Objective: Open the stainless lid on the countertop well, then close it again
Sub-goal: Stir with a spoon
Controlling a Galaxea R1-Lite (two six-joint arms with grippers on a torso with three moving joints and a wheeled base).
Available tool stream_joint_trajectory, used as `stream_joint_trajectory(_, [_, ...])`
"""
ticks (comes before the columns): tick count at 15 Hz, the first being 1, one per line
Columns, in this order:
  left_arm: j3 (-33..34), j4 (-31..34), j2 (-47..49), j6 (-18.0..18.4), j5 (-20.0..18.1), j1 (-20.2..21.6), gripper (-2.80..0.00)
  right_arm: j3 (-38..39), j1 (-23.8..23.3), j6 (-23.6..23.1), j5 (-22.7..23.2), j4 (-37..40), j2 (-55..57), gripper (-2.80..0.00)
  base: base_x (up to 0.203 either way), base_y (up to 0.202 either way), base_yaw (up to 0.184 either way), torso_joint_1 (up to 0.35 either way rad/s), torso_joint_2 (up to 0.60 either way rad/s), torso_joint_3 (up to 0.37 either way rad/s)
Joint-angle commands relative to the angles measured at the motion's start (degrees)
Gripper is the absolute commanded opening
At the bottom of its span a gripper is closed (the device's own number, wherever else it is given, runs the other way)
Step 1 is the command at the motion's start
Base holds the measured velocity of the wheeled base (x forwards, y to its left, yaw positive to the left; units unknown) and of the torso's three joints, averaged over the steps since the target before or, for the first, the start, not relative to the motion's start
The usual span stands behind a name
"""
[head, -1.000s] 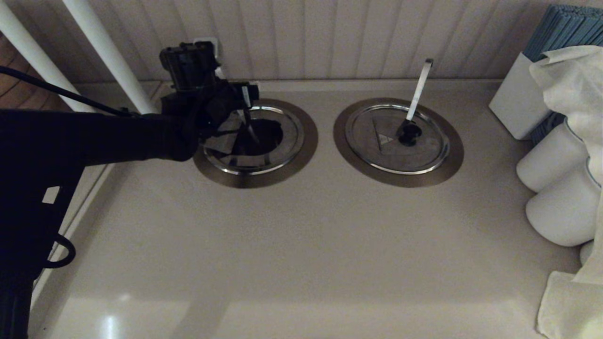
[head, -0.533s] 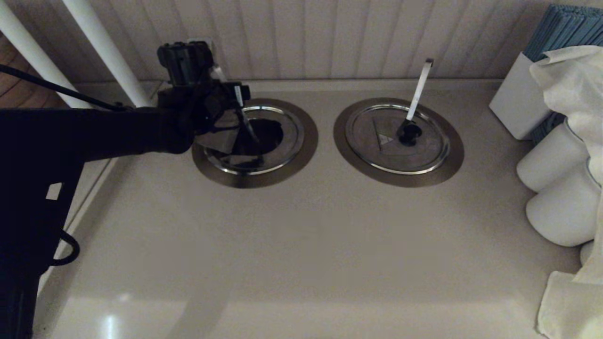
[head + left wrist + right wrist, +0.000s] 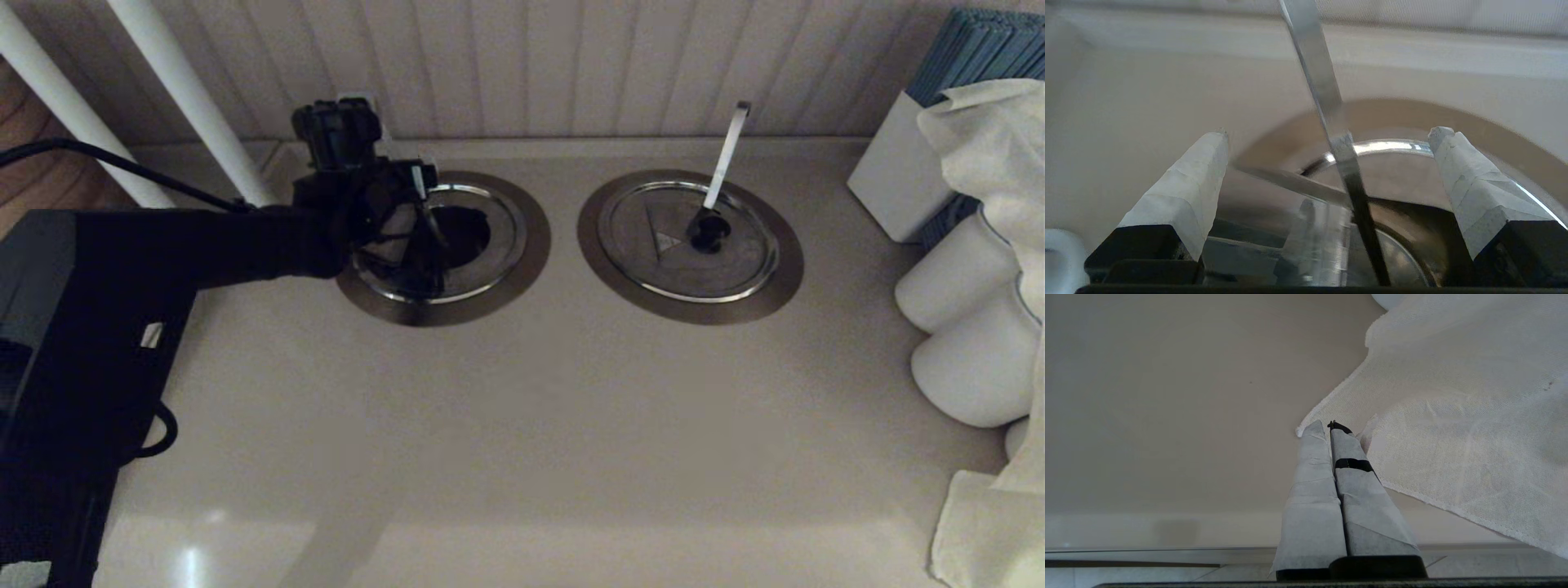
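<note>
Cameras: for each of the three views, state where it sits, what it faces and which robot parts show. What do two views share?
Head: high, looking down at countertop; left arm, left tool over stainless lid.
Left wrist: behind open fingers, facing lid, slim handle.
Right wrist: behind shut right tool, facing cloth.
Shared: lid, handle in head and left wrist.

No readable text shows; the right-hand lid (image 3: 690,241) bears a small triangular mark (image 3: 667,241), seemingly a warning sign.

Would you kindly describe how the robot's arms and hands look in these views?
The left arm is matte black and boxy, with a black cable looping behind it. The left hand has black finger bases tapering to pale grey taped tips. The right hand has matching taped fingers, one with a thin black band.
</note>
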Motion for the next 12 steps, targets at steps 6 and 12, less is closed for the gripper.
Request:
stream_joint_trajectory(6, [-0.04,-4.21,2.85,-2.07,-1.78,-3.06,0.0,0.0,0.01,-0.02,0.01,-0.02,-0.02,-2.8,0.0,0.0,0.0,0.0,0.0,0.0])
stream_joint_trajectory(12, [-0.04,-4.83,3.56,-3.3,-1.96,-4.38,0.0,0.0,0.01,-0.02,0.01,-0.02,-0.02,-2.8,0.0,0.0,0.0,0.0,0.0,0.0])
